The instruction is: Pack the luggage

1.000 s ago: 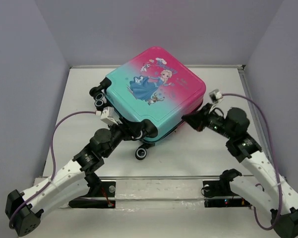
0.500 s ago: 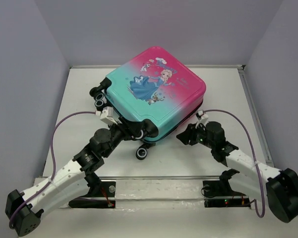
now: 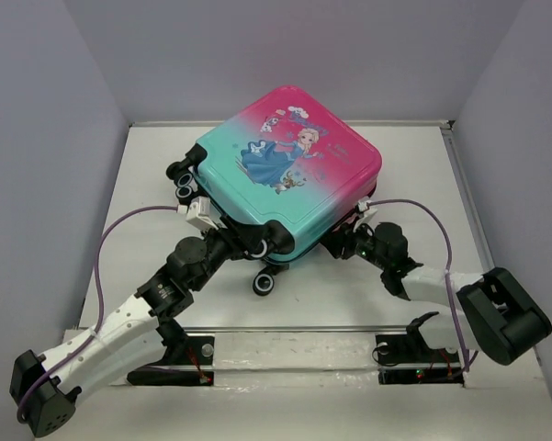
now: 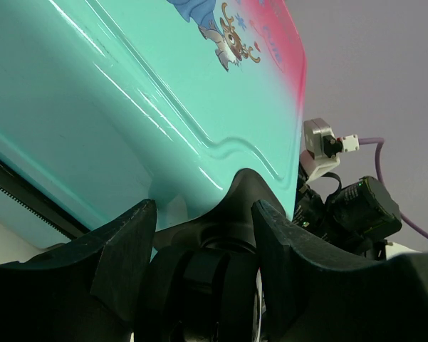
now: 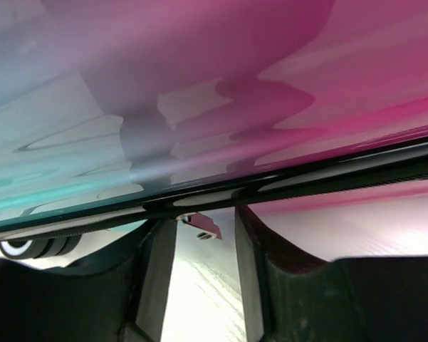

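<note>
The luggage (image 3: 289, 175), a pink-to-teal hard-shell suitcase with a princess print, lies flat with its shells together at the table's middle. My left gripper (image 3: 260, 245) is at its near corner. In the left wrist view the gripper (image 4: 203, 235) is shut on a black wheel (image 4: 206, 285) under the teal shell (image 4: 92, 107). My right gripper (image 3: 346, 243) is low at the near-right edge. In the right wrist view it (image 5: 203, 246) is open under the black zipper line (image 5: 285, 182), with a small zipper pull (image 5: 205, 226) hanging between its fingers.
Another black wheel (image 3: 264, 284) lies on the table just in front of the suitcase, and two more (image 3: 182, 181) stick out at its left end. Grey walls close the table at left, back and right. A raised rail (image 3: 464, 197) runs along the right side.
My right arm has swung in from the suitcase's right side, down and leftward to its near-right edge, under the zipper. The left arm and the suitcase have stayed put.
</note>
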You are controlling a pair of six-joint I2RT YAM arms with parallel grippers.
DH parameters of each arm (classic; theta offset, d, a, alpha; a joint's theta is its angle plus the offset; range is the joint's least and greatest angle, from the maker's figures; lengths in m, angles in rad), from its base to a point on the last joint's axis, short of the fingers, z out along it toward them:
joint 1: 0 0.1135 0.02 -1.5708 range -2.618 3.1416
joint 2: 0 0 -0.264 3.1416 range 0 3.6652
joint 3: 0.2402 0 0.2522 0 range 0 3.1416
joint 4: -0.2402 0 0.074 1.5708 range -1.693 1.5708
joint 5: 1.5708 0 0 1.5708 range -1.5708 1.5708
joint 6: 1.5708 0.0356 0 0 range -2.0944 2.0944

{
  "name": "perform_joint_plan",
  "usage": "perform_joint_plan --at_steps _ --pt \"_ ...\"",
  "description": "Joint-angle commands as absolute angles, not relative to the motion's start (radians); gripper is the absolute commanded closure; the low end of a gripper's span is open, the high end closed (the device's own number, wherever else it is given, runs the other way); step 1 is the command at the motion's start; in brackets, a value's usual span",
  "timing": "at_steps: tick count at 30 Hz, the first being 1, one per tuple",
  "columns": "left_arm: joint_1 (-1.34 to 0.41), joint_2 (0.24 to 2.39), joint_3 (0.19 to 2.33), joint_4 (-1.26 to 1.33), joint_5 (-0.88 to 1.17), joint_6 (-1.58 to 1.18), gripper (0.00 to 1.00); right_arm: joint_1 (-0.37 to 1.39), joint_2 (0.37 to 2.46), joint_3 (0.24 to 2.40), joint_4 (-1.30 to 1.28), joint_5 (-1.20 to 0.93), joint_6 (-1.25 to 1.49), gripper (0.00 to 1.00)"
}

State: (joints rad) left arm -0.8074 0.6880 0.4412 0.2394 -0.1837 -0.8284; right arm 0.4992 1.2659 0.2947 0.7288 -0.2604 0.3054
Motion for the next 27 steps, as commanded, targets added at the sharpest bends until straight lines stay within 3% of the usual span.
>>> perform_joint_plan --at_steps 1,3,7,11,18,22,27 --pt "-0.816 0.709 0.469 0.241 -0.149 -0.836 0.94 0.509 1.322 0.259 1.070 -0.253 0.302 0.63" --pt "-0.815 0.706 0.465 0.242 -0.152 -0.841 0.94 0.509 1.351 0.256 1.136 -0.261 0.317 0.68" --pt "-0.815 0.712 0.466 0.256 -0.160 -0.856 0.94 0.521 1.381 0.247 1.201 -0.265 0.362 0.93" --pt "-0.816 0.747 0.494 0.296 -0.155 -0.859 0.94 0.642 1.319 0.224 1.168 -0.187 0.397 0.93" --pt "-0.815 0.905 0.647 0.363 -0.147 -0.809 0.94 1.142 1.183 0.343 0.627 0.213 0.417 0.93" --pt "-0.813 0.988 0.745 0.373 -0.130 -0.790 0.94 1.276 1.195 0.385 0.595 0.268 0.469 0.93" --pt "-0.807 1.078 0.880 0.347 -0.054 -0.781 0.94 1.347 1.380 0.567 0.653 0.366 0.448 0.93"
